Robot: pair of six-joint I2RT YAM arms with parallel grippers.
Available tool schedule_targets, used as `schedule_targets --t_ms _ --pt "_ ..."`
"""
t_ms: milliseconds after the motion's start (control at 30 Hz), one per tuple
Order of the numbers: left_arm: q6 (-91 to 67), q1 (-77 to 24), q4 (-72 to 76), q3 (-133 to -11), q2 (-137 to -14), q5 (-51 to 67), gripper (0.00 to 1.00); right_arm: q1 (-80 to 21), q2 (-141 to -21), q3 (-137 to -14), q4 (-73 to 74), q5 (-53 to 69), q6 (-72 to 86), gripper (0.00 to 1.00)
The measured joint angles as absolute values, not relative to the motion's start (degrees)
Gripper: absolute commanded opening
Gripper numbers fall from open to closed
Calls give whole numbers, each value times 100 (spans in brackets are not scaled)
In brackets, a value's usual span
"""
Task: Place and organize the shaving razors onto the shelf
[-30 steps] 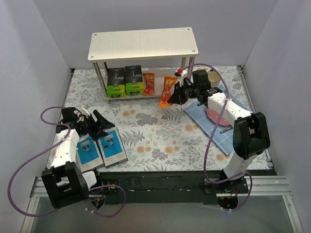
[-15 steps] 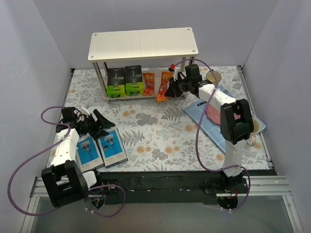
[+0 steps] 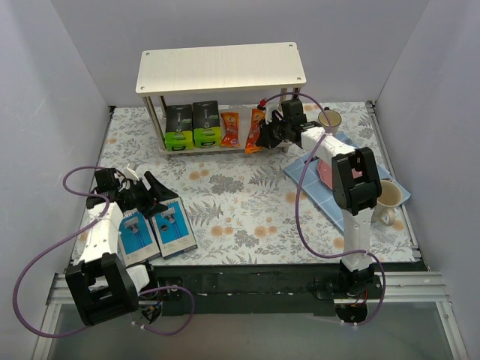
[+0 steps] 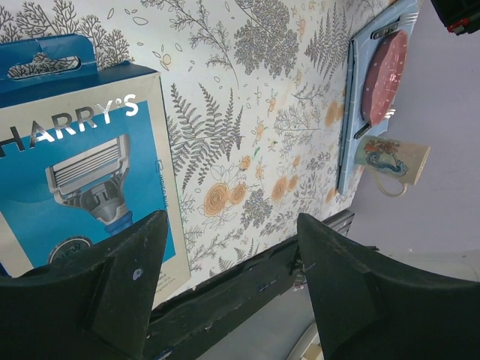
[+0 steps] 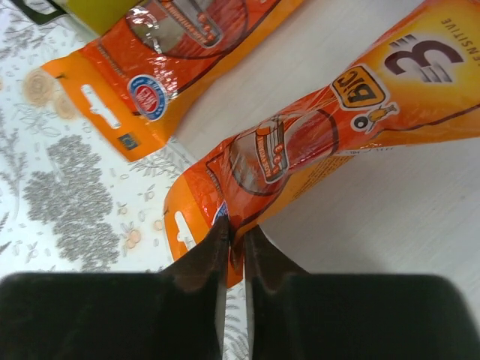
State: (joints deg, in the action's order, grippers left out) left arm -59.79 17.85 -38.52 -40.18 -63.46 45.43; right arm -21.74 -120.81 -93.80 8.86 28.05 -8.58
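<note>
Right claw [image 5: 234, 244] is squeezed shut on the tab end of an orange packet [image 5: 315, 127]. It holds the packet low down at the front of the shelf [image 3: 221, 69], on the bottom board [image 5: 360, 202]. Most of the packet lies on the board, but the tab end pokes out over the flowery cloth [image 5: 67, 187]. The other orange packet [image 5: 172, 45] lies just beside it, and its tab pokes out too. Next to that one stand the two black and green boxes [image 3: 180, 124].

To do this bit well, I think the claw should slide the packet a little deeper. Then it sits straight next to its twin, with both tabs in a line. After that the claw should open slowly and pull straight back, so the packet does not come along. It should go gently so it does not knock the twin.

Left claw [image 4: 232, 255] is wide open and holds nothing. It hovers by the two blue boxes [image 3: 174, 226]. They lie on the cloth, well apart from the shelf. I guess they go up next.
</note>
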Motion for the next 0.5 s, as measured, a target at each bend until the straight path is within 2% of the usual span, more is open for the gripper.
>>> schedule_targets --t_ms 167,500 --pt "-5981 1833 -3852 -4007 -6329 4545 69 -2171 -12125 -9441 884 2460 -969 38" --pt "-5983 1905 -3846 -3997 -6276 4552 69 -2158 -12125 -9441 882 1909 -1048 41"
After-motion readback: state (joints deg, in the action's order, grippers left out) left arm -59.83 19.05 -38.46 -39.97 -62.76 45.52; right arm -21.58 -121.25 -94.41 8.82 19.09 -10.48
